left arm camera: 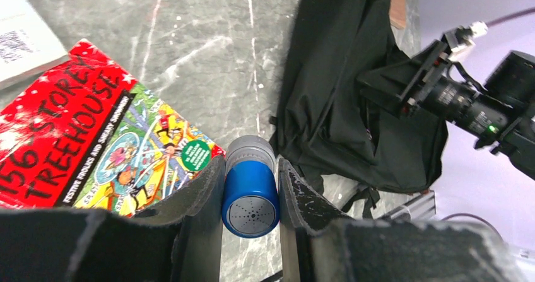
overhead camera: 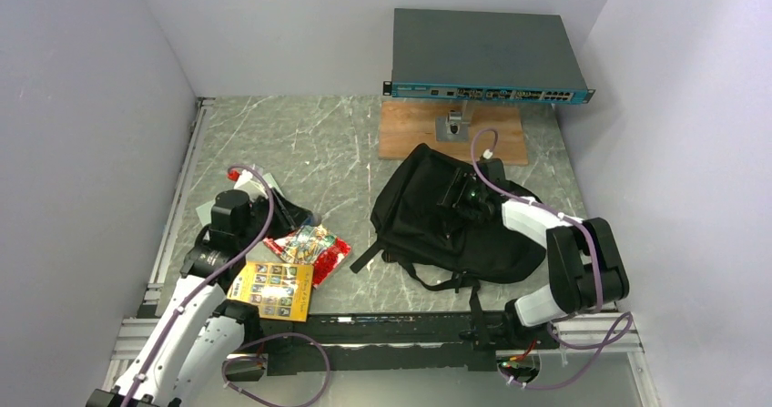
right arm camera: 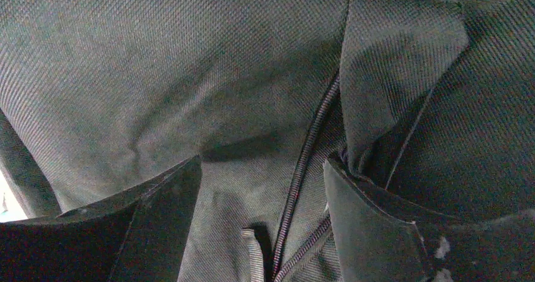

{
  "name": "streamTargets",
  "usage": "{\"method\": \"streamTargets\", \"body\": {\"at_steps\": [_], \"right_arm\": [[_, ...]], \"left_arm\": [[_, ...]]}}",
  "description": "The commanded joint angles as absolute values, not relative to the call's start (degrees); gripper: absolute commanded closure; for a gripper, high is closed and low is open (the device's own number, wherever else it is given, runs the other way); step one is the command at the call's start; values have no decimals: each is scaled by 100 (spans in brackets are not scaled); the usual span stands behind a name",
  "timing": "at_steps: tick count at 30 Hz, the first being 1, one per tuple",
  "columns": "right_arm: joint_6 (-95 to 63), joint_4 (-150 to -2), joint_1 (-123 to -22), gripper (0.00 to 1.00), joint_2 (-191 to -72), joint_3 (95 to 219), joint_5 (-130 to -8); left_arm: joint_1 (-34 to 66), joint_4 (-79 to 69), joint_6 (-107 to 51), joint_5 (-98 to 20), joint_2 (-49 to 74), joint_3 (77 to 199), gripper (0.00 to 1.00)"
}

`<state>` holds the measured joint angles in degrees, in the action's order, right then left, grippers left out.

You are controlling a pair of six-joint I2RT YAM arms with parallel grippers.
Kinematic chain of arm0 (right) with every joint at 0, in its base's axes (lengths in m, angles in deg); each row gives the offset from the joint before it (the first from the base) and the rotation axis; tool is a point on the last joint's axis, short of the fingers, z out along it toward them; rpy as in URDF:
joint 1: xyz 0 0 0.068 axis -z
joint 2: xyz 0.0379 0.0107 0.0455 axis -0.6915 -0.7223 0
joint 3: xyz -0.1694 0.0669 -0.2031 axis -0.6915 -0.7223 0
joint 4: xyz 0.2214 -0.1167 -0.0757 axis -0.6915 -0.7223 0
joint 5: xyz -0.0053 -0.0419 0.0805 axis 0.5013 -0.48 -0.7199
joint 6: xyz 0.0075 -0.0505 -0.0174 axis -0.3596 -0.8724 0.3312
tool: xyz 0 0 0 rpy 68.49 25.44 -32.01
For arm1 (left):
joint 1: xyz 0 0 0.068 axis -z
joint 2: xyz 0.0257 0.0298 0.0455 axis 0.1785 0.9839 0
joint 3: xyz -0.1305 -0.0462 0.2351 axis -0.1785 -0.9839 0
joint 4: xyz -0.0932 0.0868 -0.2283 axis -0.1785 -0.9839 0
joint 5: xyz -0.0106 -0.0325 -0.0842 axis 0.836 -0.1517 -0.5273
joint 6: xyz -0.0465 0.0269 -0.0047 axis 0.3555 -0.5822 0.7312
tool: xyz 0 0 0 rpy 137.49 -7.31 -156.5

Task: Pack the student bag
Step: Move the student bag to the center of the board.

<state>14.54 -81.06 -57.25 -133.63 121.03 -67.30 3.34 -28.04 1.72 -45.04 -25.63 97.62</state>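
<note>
The student bag (overhead camera: 437, 229), a soft black backpack with loose straps, lies in the middle of the table. My right gripper (overhead camera: 462, 198) is down on its top. In the right wrist view that gripper (right arm camera: 262, 168) stands open, its fingers spread either side of the bag's zip (right arm camera: 309, 143), pressed close to the fabric. My left gripper (left arm camera: 251, 165) is shut on a blue cylinder with a grey cap (left arm camera: 251, 193), held above the table left of the bag (left arm camera: 353, 86). From above, the left gripper (overhead camera: 289, 214) hangs near the books.
A red "Treehouse" book (left arm camera: 94, 137) lies beside a yellow book (overhead camera: 273, 289) at the near left. A pale book (left arm camera: 22, 42) lies further left. A grey rack box with a teal front (overhead camera: 482, 56) stands at the back over a wooden board (overhead camera: 410, 134).
</note>
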Motion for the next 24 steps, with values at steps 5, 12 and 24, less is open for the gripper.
{"method": "streamTargets", "body": {"at_steps": [5,12,24], "right_arm": [[1765,-5446,-5412,32,-13658,11516,-8312],[2457,-4031,-5404,70,-13478,11305,-9462],[3641,-3956,-5362,97,-12945,11527,-10905]], "left_arm": [[681,-1893,285,-5109,-2479,9845,100],[910,-1632,434,-4999,-2383,9798,100],[1712,23,559,-5624,-1508,9981,100]]}}
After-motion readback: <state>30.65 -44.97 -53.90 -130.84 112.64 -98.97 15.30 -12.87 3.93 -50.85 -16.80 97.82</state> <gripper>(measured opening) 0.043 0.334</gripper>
